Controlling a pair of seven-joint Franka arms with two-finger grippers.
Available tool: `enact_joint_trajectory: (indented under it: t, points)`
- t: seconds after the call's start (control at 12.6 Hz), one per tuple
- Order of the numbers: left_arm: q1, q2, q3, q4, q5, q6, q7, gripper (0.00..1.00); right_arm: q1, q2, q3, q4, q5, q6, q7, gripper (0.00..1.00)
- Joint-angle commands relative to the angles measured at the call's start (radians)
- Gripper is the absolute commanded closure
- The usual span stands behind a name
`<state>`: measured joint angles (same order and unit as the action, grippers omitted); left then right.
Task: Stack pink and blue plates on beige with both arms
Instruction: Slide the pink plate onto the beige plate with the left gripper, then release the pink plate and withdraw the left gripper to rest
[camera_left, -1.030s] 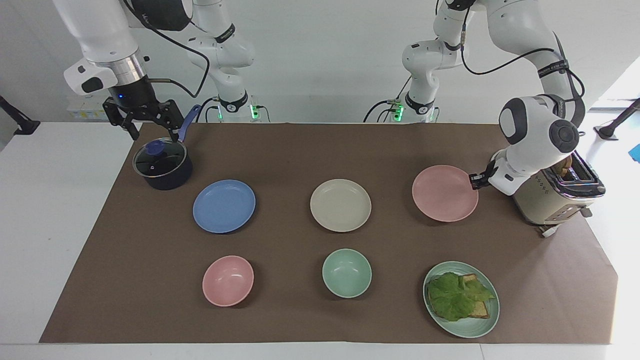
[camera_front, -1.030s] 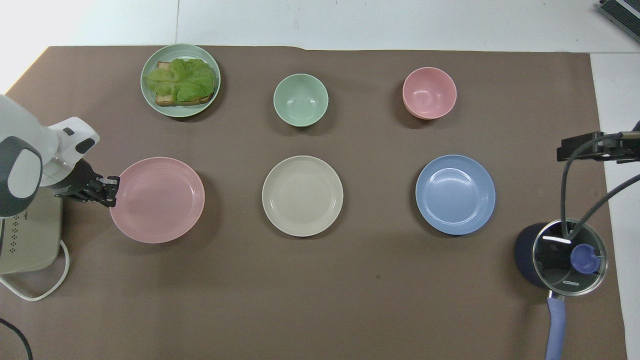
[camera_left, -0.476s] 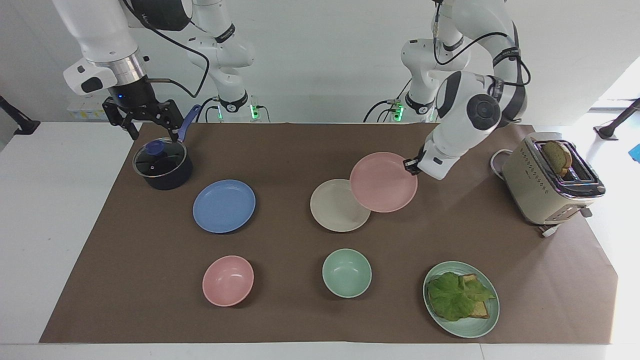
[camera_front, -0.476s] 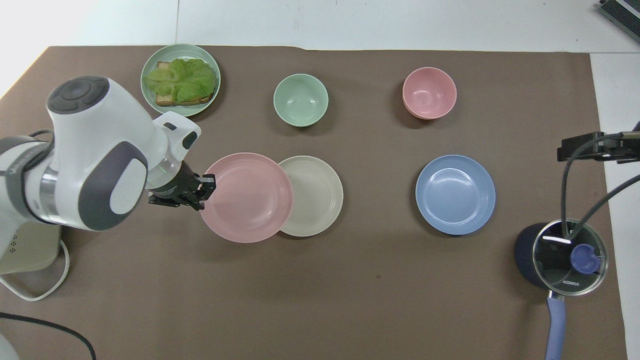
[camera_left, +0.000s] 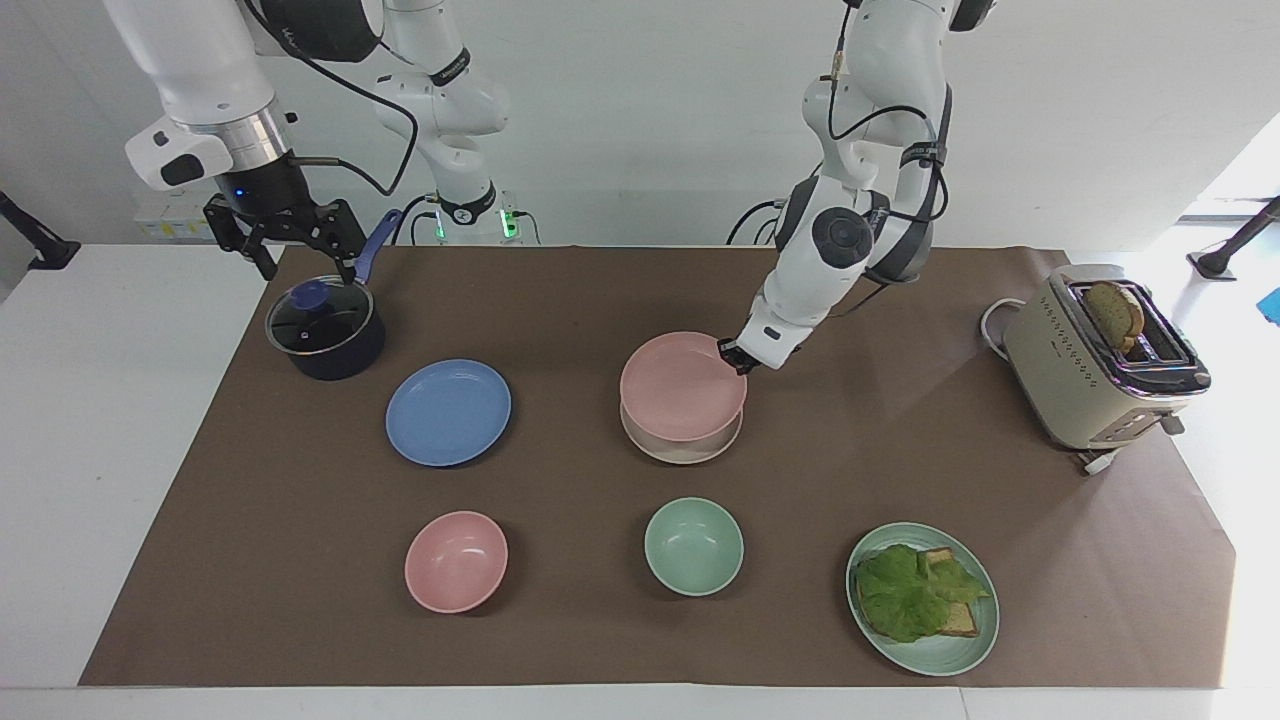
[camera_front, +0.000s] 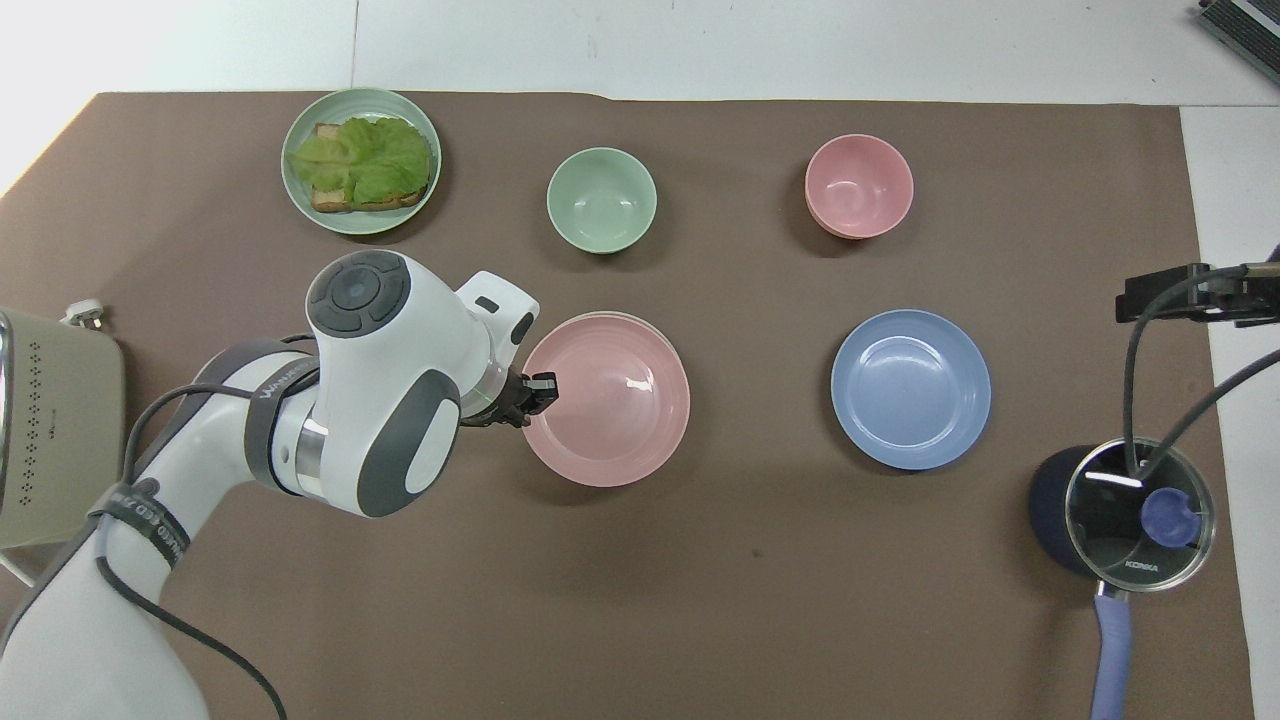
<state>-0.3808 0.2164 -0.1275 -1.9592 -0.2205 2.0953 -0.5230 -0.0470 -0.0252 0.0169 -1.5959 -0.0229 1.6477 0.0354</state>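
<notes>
**Pink plate pinched over beige plate at mid-tabletop**

At the right arm's end of the tabletop (camera_left: 100, 450), near the edge closest to the robots: right end effector (camera_left: 310, 265) up in the air beyond a dark blue lidded pot (camera_left: 325, 330), fingers spread wide, gripping nothing, arm waiting. Pot on the brown mat (camera_left: 300, 600), glass lid on, blue handle pointing toward the robots.

Beside the pot and farther from the robots: blue plate (camera_left: 448, 412), flat on the mat, untouched, well apart from both end effectors. Farther again, toward the tabletop edge away from the robots: pink bowl (camera_left: 456, 560), upright.

At mid-tabletop: pink plate (camera_left: 680, 385) directly over the beige plate (camera_left: 680, 450), covering nearly all of it, with only a crescent of beige rim showing on the side away from the robots. The pink plate is not resting on the beige one but hanging just above it. Left end effector (camera_left: 733, 353) pressed together on the pink plate's rim, pinching it on the side toward the left arm's end, left arm reaching in low from its base.

Farther from the robots than the stacked pair: green bowl (camera_left: 693, 546), upright.

Toward the left arm's end: pale green plate (camera_left: 930, 660) with lettuce and bread near the edge away from the robots, and a beige toaster (camera_left: 1090, 370) with a slice in its slot at the mat's edge.
</notes>
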Motion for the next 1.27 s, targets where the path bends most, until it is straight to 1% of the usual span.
enact_joint_trajectory:
  t: [0.0,0.08,0.24,0.4,0.48,0.55,0.63,0.79,0.95,1.11,1.19]
  points:
    - [-0.012,-0.014,0.019,-0.014,-0.017,0.031,0.014,0.68,-0.011,0.002,0.003,0.007,0.011,-0.009,-0.002,0.0]
    - [-0.012,-0.014,0.019,-0.012,-0.017,0.035,0.015,0.01,-0.011,0.002,0.003,0.007,0.009,-0.009,-0.002,0.0]
    - [-0.012,-0.012,0.022,-0.007,-0.016,0.032,0.014,0.0,-0.011,0.002,0.003,0.007,0.009,-0.009,-0.002,0.0]
    - [0.005,-0.021,0.032,-0.003,0.001,-0.004,0.012,0.0,-0.011,0.002,0.003,0.007,0.009,-0.009,-0.002,0.0]
    - [0.038,-0.028,0.035,0.02,0.041,-0.044,0.018,0.0,-0.011,0.001,0.003,0.007,0.009,-0.009,-0.002,0.0]
    - [0.096,-0.028,0.034,0.067,0.108,-0.11,0.049,0.0,-0.011,0.002,0.003,0.007,0.009,-0.009,-0.008,0.0]
    - [0.137,-0.031,0.035,0.112,0.134,-0.171,0.11,0.0,-0.011,0.002,0.003,0.008,0.009,-0.008,-0.009,0.0]
    - [0.248,-0.051,0.037,0.17,0.136,-0.244,0.242,0.0,-0.011,0.002,0.003,0.008,0.009,-0.008,-0.009,0.0]
    - [0.328,-0.092,0.037,0.184,0.138,-0.279,0.332,0.0,-0.011,0.002,0.003,0.008,0.009,-0.005,-0.002,0.0]
    - [0.385,-0.117,0.042,0.218,0.145,-0.337,0.441,0.0,-0.01,0.001,0.003,-0.002,0.009,0.038,0.001,0.0]
    - [0.402,-0.133,0.042,0.252,0.173,-0.362,0.472,0.0,-0.011,0.004,0.003,-0.013,0.009,0.056,0.001,0.0]
